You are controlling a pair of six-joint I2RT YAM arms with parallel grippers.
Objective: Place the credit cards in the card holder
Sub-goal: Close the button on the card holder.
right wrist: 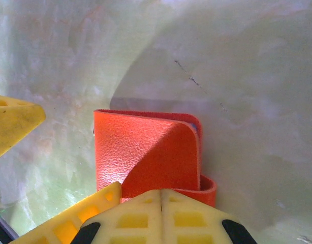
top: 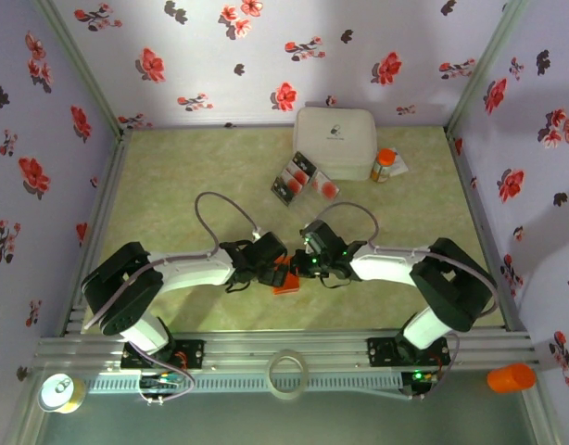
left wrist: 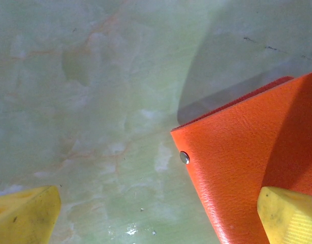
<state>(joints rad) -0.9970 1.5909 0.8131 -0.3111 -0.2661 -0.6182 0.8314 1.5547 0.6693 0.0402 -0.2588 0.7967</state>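
the orange card holder lies folded on the pale table.

Overhead, largely buried between left gripper and right gripper: card holder. Cropped at 3 to 5 o'clock on left wrist, masked at 6 o'clock on right. Credit cards too small to count.

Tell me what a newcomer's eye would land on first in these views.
The bright orange card holder lies folded on the table near the arms, the left pincer open and right pincer closed at either side of it. Farther back, black and white red-blotched cards sit beside a white box, and flowered walls ring the scene.
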